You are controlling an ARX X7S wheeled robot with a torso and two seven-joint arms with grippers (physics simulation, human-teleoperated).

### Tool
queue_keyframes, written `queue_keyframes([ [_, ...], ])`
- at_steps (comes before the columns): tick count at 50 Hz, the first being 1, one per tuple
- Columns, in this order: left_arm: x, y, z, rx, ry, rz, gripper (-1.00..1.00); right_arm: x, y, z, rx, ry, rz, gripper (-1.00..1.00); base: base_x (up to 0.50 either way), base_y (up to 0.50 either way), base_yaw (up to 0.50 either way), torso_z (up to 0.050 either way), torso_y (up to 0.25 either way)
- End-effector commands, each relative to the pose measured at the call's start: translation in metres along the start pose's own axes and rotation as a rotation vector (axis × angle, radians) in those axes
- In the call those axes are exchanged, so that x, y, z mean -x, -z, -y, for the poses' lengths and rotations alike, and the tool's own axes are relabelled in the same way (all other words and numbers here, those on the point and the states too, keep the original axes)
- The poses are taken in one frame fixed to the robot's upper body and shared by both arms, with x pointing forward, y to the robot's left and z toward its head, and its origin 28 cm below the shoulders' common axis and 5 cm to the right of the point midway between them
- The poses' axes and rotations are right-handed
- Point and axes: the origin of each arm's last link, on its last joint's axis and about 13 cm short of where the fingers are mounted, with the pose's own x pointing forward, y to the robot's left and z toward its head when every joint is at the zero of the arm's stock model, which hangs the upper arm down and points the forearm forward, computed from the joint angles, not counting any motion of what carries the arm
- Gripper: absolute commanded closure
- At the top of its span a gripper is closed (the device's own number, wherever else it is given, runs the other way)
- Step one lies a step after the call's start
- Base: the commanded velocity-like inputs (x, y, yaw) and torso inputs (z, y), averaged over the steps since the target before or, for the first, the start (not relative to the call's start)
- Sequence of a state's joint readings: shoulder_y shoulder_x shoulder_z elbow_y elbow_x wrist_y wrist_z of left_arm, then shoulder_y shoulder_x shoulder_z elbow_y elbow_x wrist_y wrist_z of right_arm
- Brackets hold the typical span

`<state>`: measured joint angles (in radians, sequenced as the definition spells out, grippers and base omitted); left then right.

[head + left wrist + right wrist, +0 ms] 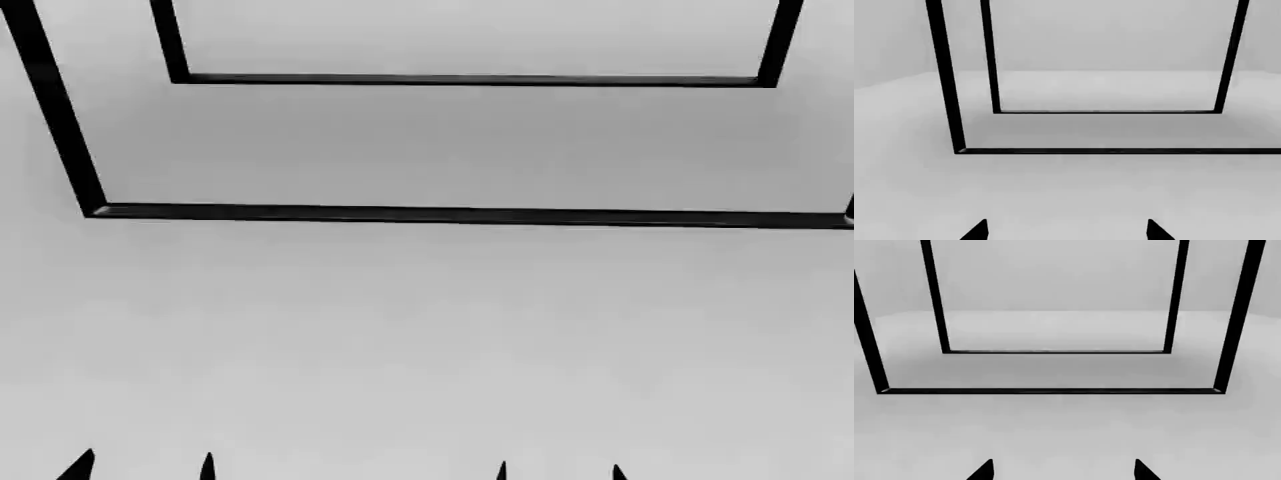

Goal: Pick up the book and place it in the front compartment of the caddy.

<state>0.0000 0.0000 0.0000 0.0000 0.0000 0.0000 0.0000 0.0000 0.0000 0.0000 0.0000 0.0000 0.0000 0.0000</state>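
Both hands (144, 468) (561, 470) low (fingers apart)

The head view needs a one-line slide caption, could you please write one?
Both grippers, left and right, open low over grey floor before black frame bars; no book or caddy visible.

Black frame bars (454, 213), pale grey floor (427, 340), black claw tips (1066, 231)

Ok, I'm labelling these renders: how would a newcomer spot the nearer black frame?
Over the pale grey floor stand two black frames. The nearer frame has the lower bar in the head view, thicker and wider than that of the far frame.
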Motion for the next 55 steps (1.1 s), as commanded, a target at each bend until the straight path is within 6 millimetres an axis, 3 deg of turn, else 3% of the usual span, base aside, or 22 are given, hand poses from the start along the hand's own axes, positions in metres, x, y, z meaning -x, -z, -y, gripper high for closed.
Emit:
queue_keyframes([
  [1,0.0,0.0,0.0,0.0,0.0,0.0,-1.0,0.0,0.0,0.0,0.0,0.0,0.0,-1.0,0.0,0.0,0.0,0.0,0.0],
  [29,-0.001,-0.002,0.0,-0.012,-0.023,0.009,-1.0,0.001,-0.006,0.001,-0.016,0.008,0.015,-1.0,0.0,0.0,0.0,0.0,0.0],
  [35,0.001,-0.02,0.0,0.004,-0.019,0.026,-1.0,0.003,-0.031,0.001,-0.054,-0.007,0.059,-1.0,0.0,0.0,0.0,0.0,0.0],
  [36,0.001,-0.028,-0.001,0.003,-0.025,0.026,-1.0,0.003,-0.045,0.004,-0.043,-0.003,0.075,-1.0,0.0,0.0,0.0,0.0,0.0],
  [39,0.0,-0.033,-0.003,-0.019,-0.036,0.02,-1.0,0.002,-0.059,0.008,-0.04,0.005,0.089,-1.0,0.0,0.0,0.0,0.0,0.0],
  [49,-0.004,-0.062,-0.011,-0.073,-0.059,0.021,-1.0,0.0,-0.101,0.015,0.095,0.041,0.114,-1.0,0.0,0.0,0.0,0.0,0.0],
  [55,-0.006,-0.09,-0.018,-0.07,-0.083,0.043,-1.0,0.002,-0.127,0.024,0.107,0.061,0.134,-1.0,0.0,0.0,0.0,0.0,0.0],
])
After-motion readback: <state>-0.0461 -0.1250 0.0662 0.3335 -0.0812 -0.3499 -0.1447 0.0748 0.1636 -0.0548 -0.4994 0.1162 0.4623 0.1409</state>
